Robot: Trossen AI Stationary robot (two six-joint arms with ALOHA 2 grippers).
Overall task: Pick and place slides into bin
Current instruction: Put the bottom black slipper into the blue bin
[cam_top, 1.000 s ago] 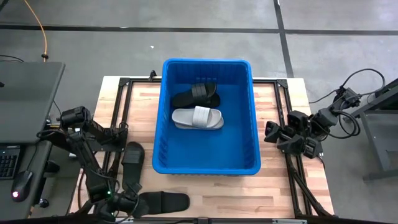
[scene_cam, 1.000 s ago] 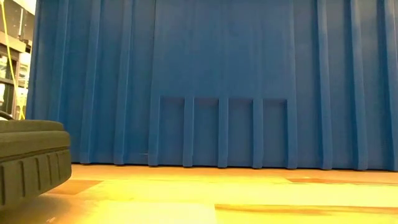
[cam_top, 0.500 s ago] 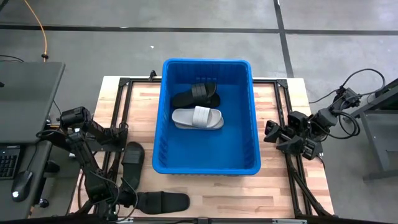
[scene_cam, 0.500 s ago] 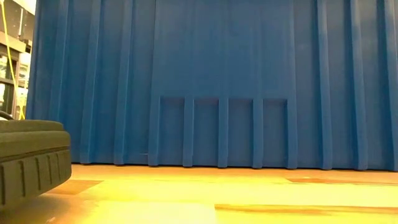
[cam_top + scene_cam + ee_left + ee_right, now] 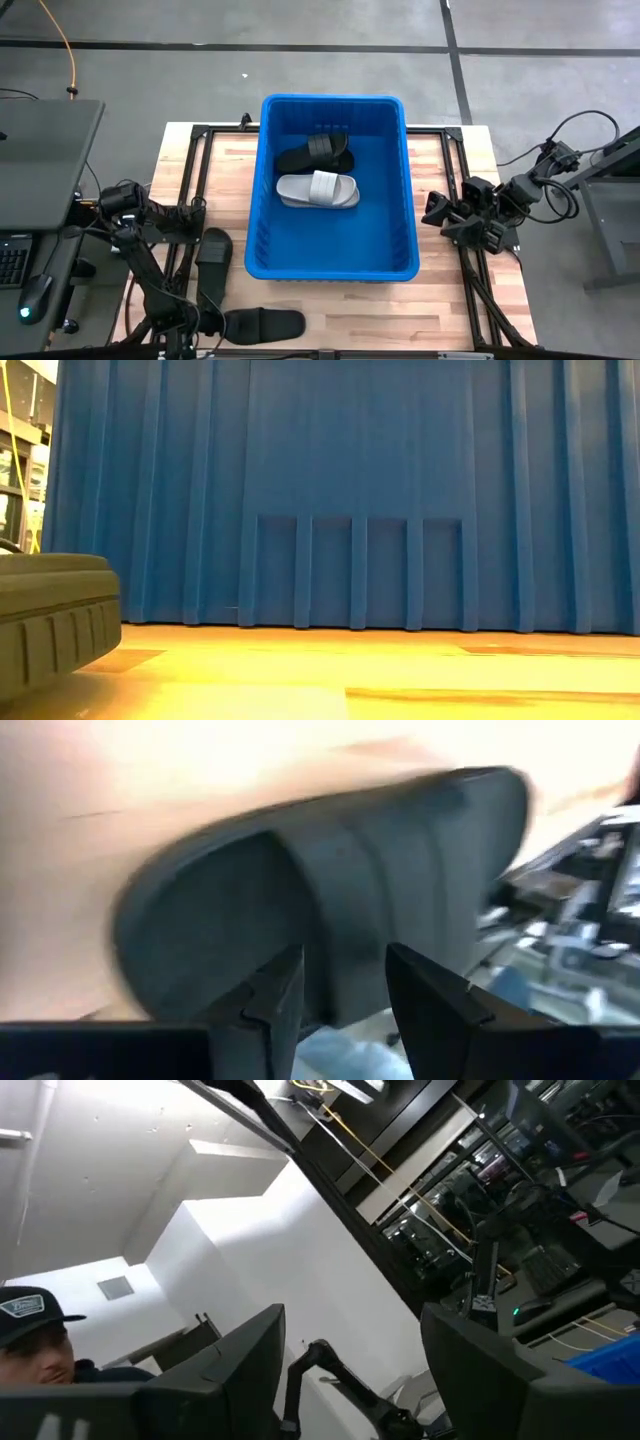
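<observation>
Blue bin [image 5: 405,180]: holds two black slides [image 5: 316,152] and two light grey slides [image 5: 318,189]. Table [image 5: 440,300]: two black slides left, one [image 5: 214,256] beside bin, one [image 5: 262,323] at near edge. Left pincer [image 5: 335,985]: narrowly parted over the latter, nothing held. Right pincer [image 5: 435,210]: waits at table's right edge, wide, empty

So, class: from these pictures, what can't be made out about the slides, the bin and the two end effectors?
- Low view: the bin wall fills the frame, hiding its contents and both arms.
- Low view: a black slide is cut off by the frame's edge.
- Left wrist view: motion blur smears the slide ahead of the left end effector, so contact is unclear.
</observation>
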